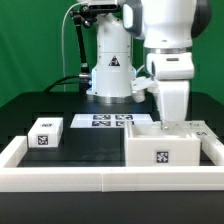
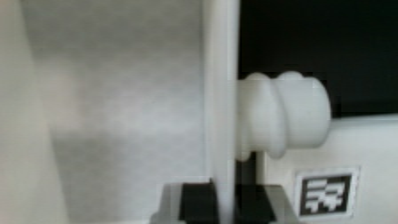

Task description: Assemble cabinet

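White plastic makes up nearly everything on the black surface (image 1: 25,108). The cabinet (image 1: 160,150), the largest box in view, sits at the front on the exterior view's right. It is just behind the low white rail (image 1: 60,178) that edges the surface, and a black-and-white tag faces forward on its front.

The arm (image 1: 170,40) reaches straight down over the cabinet's far side. The gripper (image 1: 172,120) is at the cabinet's top edge, and its tips are partly hidden there.

In the wrist view the gripper (image 2: 231,198) has its dark jaws drawn almost together, right at the edge of a thin upright wall of the cabinet (image 2: 107,110). Whether they pinch that wall or only meet beside it cannot be told. A rounded white knob (image 2: 285,110) bulges just beside the wall, and a tag (image 2: 331,195) shows below it.

A small tagged block (image 1: 46,133) lies well apart on the exterior view's left. The marker board (image 1: 105,120) lies flat behind and between the two.
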### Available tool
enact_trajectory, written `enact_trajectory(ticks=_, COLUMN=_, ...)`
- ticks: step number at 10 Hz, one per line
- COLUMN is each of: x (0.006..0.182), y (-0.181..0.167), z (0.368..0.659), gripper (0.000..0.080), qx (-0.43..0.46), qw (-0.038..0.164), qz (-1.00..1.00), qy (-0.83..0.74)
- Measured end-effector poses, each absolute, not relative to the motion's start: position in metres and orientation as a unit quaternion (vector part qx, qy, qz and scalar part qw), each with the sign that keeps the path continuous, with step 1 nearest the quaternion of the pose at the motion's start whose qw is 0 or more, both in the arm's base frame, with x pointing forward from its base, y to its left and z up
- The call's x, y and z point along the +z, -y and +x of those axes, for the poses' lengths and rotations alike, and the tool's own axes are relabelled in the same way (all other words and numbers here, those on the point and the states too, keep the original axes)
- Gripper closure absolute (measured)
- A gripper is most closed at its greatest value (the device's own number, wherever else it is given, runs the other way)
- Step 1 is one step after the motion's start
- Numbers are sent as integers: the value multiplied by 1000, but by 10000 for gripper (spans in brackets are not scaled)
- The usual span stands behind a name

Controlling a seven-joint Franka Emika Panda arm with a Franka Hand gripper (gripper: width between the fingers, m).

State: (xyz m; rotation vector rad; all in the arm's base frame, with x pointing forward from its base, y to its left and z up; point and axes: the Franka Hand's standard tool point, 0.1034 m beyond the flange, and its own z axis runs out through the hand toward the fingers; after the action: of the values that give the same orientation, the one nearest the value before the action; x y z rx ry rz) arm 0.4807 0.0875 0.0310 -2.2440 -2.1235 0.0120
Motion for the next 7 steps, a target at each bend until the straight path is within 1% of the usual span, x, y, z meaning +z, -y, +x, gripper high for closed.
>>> enact_trajectory(ticks=3, x=31, y=-111, z=495, gripper=764, qx=-1, qw=23, qz=-720, qy=694)
enact_trajectory(ticks=5, x=32, y=-113, z=503, gripper=764, qx=1, qw=22, qz=-717, qy=697)
enact_trajectory(ticks=7, x=32, y=-112, z=504, gripper=764, qx=-1, qw=21, qz=-718, qy=696)
